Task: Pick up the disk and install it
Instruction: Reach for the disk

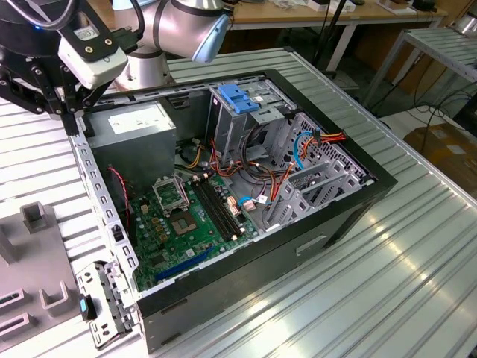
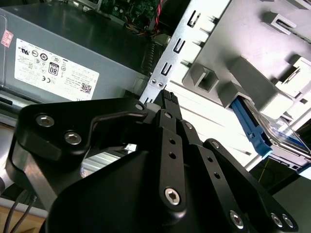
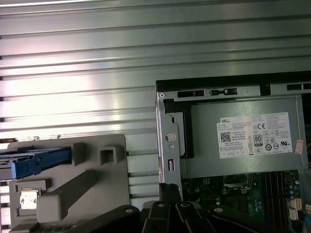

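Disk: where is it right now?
In the first wrist view, the disk rests in the grey holder on the ribbed table, beside and outside the open computer case.

The disk (image 3: 34,161) sits in a grey moulded holder (image 3: 82,189) beside the open computer case (image 3: 170,141), not yet installed. Its blue side rail (image 2: 250,128) shows in both wrist views, along one long edge.

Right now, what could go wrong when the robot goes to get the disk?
The gripper hangs close to the computer case's metal edge, so it might bump it when moving off. The disk sits in a grey holder with raised blocks that could catch the gripper. Loose cables lie beside the drive cage and might snag the disk.
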Available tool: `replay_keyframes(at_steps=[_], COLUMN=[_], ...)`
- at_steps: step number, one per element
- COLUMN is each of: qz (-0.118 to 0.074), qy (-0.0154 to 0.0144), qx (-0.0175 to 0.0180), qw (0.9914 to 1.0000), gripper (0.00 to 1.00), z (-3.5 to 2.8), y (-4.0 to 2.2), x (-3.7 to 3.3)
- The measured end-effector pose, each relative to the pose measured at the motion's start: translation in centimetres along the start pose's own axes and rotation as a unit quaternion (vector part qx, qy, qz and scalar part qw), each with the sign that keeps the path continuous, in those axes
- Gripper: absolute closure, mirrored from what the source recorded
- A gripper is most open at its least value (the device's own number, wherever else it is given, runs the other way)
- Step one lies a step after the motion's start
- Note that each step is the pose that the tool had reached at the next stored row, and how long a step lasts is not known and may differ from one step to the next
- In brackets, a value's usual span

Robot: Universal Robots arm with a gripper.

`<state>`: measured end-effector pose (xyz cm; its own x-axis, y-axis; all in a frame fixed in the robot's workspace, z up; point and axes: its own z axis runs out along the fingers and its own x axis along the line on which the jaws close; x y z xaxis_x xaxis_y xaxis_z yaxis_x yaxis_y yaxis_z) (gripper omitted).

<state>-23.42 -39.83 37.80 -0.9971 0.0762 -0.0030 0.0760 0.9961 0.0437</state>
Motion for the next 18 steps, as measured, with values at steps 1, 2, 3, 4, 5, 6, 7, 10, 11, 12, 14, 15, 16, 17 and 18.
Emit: replay_keyframes(at_steps=[1,2,3,4,5,6,7,10,11,12,14,15,16,17,18], qz=[0.0,0.0,0.0,0.0,0.0,0.0,0.0,0.0,0.0,0.0,0.0,0.0,0.0,0.0,0.0], qy=[0.0,0.0,0.0,0.0,0.0,0.0,0.0,0.0,0.0,0.0,0.0,0.0,0.0,0.0,0.0], qx=[0.0,0.0,0.0,0.0,0.0,0.0,0.0,0.0,0.0,0.0,0.0,0.0,0.0,0.0001,0.0], qw=[1.0,1.0,1.0,1.0,1.0,1.0,1.0,1.0,1.0,1.0,1.0,1.0,1.0,1.0,1.0], gripper=[0.89,0.89,0.89,0.89,0.89,0.89,0.89,0.89,0.89,0.89,0.89,0.89,0.89,0.89,0.89], z=[0.01,0.01,0.02,0.03,0.04,0.05,0.06,0.1,0.12,0.12,0.14,0.17,0.17,0.17,0.19], y=[0.0,-0.01,-0.01,-0.02,-0.02,-0.02,-0.01,0.04,0.07,0.11,0.22,0.29,0.35,0.38,0.43], x=[0.05,0.08,0.11,0.19,0.24,0.3,0.35,0.6,0.74,0.84,1.09,1.29,1.5,1.64,1.81])
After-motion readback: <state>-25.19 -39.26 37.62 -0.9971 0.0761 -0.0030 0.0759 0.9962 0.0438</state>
